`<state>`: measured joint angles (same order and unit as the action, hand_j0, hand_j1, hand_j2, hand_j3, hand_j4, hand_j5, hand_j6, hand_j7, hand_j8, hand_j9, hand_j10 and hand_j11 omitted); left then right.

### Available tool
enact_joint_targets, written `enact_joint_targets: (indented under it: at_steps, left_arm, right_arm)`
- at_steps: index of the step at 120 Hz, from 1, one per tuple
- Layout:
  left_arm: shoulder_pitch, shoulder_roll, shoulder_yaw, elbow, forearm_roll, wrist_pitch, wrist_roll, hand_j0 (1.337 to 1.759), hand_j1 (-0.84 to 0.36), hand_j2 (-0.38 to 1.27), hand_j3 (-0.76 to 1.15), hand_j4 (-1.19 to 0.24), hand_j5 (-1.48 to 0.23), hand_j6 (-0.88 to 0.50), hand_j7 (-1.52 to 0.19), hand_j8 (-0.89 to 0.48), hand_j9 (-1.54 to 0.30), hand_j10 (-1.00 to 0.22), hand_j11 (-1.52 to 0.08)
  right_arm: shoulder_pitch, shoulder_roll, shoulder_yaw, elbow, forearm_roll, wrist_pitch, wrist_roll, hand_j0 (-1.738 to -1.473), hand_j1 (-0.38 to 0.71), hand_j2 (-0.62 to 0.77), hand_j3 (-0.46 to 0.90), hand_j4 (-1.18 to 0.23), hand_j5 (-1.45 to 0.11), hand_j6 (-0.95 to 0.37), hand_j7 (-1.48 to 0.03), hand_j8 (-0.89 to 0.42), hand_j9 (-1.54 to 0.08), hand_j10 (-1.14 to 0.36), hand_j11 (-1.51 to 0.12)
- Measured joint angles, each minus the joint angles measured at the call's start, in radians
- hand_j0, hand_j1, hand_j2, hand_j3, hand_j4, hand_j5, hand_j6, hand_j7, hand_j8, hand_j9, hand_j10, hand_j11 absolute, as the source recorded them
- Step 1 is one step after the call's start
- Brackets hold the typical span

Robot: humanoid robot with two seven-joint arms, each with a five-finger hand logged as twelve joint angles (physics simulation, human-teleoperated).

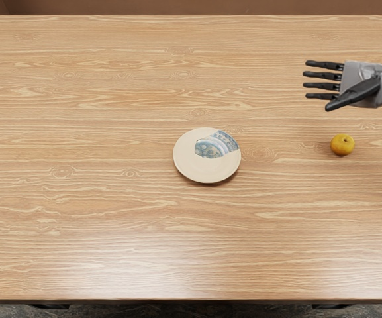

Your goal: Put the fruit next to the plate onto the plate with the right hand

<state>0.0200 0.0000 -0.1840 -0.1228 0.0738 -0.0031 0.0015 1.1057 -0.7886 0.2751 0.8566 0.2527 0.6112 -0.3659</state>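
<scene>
A round cream plate sits near the middle of a big wooden table. It has a blue and grey patch on its top right part; it is hard to tell what that patch is. A small orange fruit lies on the table, well off to the right of the plate. The right hand comes in from the right edge. It is behind the fruit. Its fingers are straight and spread, holding nothing.
</scene>
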Motion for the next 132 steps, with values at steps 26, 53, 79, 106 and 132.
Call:
enact_joint_targets:
  at_steps: [26, 53, 79, 106, 132]
  left_arm:
    - [0.000, 0.000, 0.000, 0.000, 0.000, 0.000, 0.000, 1.658, 0.32, 0.00, 0.00, -0.02, -0.03, -0.02, -0.03, -0.02, -0.03, -0.02, -0.03]
    - [0.000, 0.000, 0.000, 0.000, 0.000, 0.000, 0.000, 1.658, 0.32, 0.00, 0.00, -0.02, -0.03, -0.02, -0.03, -0.02, -0.03, -0.02, -0.03]
    - [0.000, 0.000, 0.000, 0.000, 0.000, 0.000, 0.000, 1.658, 0.32, 0.00, 0.00, -0.02, -0.03, -0.02, -0.03, -0.02, -0.03, -0.02, -0.03]
    - [0.000, 0.000, 0.000, 0.000, 0.000, 0.000, 0.000, 1.658, 0.32, 0.00, 0.00, -0.02, -0.03, -0.02, -0.03, -0.02, -0.03, -0.02, -0.03]
    - [0.000, 0.000, 0.000, 0.000, 0.000, 0.000, 0.000, 1.658, 0.32, 0.00, 0.00, -0.02, -0.03, -0.02, -0.03, -0.02, -0.03, -0.02, -0.03]
  right_arm:
    - [0.010, -0.004, 0.025, -0.001, -0.059, 0.000, -0.005, -1.658, -0.35, 0.00, 0.00, 0.00, 0.00, 0.00, 0.00, 0.00, 0.00, 0.00, 0.00]
    - [0.031, -0.087, 0.173, 0.024, -0.546, 0.000, 0.005, -1.658, -0.35, 0.00, 0.00, 0.00, 0.00, 0.00, 0.00, 0.00, 0.00, 0.00, 0.00]
    - [0.001, -0.150, 0.183, 0.293, -0.788, -0.046, 0.007, -1.658, -0.35, 0.00, 0.00, 0.00, 0.00, 0.00, 0.00, 0.00, 0.00, 0.00, 0.00]
    - [-0.096, -0.163, 0.180, 0.495, -0.922, -0.357, 0.014, -1.658, -0.35, 0.00, 0.00, 0.00, 0.00, -0.01, 0.00, 0.00, 0.00, 0.00, 0.00]
    - [-0.183, -0.169, 0.144, 0.594, -1.020, -0.607, 0.018, -1.658, -0.35, 0.00, 0.00, 0.00, 0.00, -0.01, 0.00, -0.01, 0.00, 0.00, 0.00]
